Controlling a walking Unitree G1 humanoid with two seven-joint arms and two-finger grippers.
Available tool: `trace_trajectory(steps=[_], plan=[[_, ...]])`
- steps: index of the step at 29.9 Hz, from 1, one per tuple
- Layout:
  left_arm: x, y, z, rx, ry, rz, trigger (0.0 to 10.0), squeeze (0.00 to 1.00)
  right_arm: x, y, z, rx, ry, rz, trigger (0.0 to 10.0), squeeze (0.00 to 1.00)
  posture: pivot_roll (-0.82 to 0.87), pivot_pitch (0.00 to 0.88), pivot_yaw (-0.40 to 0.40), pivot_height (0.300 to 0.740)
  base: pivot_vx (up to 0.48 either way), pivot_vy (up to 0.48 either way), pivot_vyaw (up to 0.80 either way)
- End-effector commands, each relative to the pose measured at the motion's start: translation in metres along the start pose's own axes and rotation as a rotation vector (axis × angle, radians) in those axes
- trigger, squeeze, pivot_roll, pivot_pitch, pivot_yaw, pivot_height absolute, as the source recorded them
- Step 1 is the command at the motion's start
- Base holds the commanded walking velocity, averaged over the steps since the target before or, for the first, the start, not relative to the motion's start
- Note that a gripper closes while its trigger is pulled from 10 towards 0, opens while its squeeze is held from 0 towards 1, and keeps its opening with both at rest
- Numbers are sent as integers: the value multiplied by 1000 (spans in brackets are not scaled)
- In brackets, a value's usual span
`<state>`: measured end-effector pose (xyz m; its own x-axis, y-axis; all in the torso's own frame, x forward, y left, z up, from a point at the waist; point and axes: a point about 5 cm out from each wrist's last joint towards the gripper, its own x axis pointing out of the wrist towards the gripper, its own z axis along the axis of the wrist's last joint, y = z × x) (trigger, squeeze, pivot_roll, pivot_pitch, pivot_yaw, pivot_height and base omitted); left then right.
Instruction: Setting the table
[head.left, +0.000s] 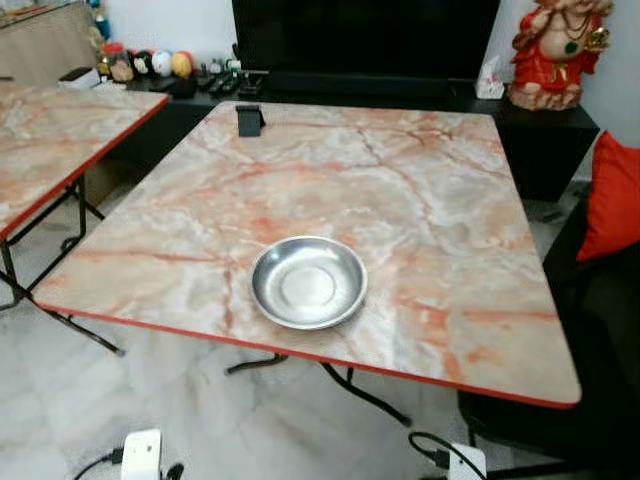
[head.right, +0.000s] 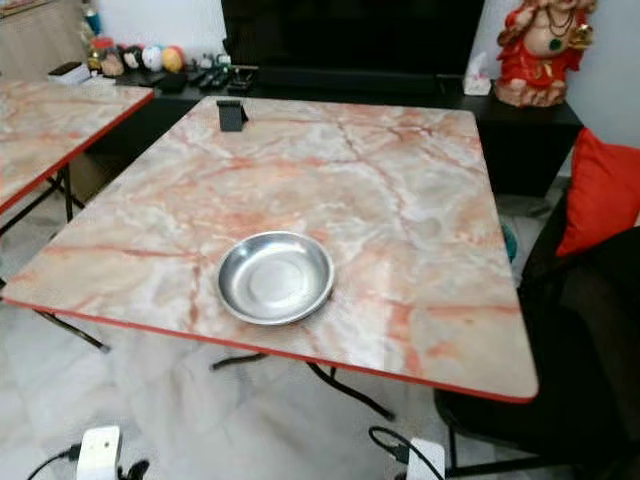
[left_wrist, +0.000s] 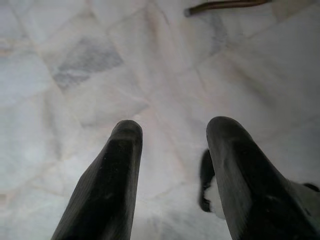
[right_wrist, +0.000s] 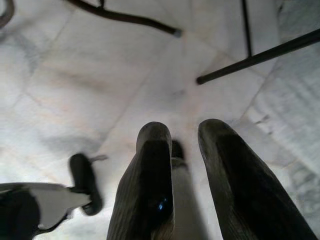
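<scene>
Right now I am looking down on the marble-patterned folding table with its red edge, which takes up most of the head views. A second table of the same pattern stands to my left, apart from the first. Beyond the far edge runs a low black cabinet, and on it sits a red and gold figurine toward the right, with a row of small round toys toward the left. A red cushion rests on a dark chair beside the table's right edge.

On the table, the steel bowl sits upright near the front edge, a little left of the middle. I see nothing inside it. A small black stand is at the far edge, well apart from the bowl.

Below the table I see pale marble floor tiles and the table's black legs.

Both arms hang low over that floor. In the left wrist view, the left gripper points at the tiles with its two black fingers spread wide and nothing between them. In the right wrist view, the right gripper hangs the same way, its fingers parted by a narrower gap and holding nothing; thin black table legs cross the floor beyond it.
</scene>
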<state>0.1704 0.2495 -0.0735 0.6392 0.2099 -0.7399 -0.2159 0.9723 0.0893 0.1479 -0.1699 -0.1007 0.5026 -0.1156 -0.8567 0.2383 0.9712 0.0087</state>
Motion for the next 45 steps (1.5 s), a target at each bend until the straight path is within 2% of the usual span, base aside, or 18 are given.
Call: trace_trajectory(steps=[1,7,26,45], plan=[[0,3,1,-19,-6,17,10000,0,0,2,-2,-19,6,9,10000,0,-60,0,23,740,0,412,0],[-2,4,-4,-12,4,11,10000,0,-1,2,-3,-28,8,9,10000,0,-70,0,32,740,0,414,0],[1,3,5,-22,-21,11,10000,0,-1,4,-3,-11,4,18,10000,0,-33,0,29,740,0,411,0],[-1,6,-2,-21,11,19,10000,0,-1,6,-3,2,7,24,10000,0,-32,0,35,740,0,410,0]])
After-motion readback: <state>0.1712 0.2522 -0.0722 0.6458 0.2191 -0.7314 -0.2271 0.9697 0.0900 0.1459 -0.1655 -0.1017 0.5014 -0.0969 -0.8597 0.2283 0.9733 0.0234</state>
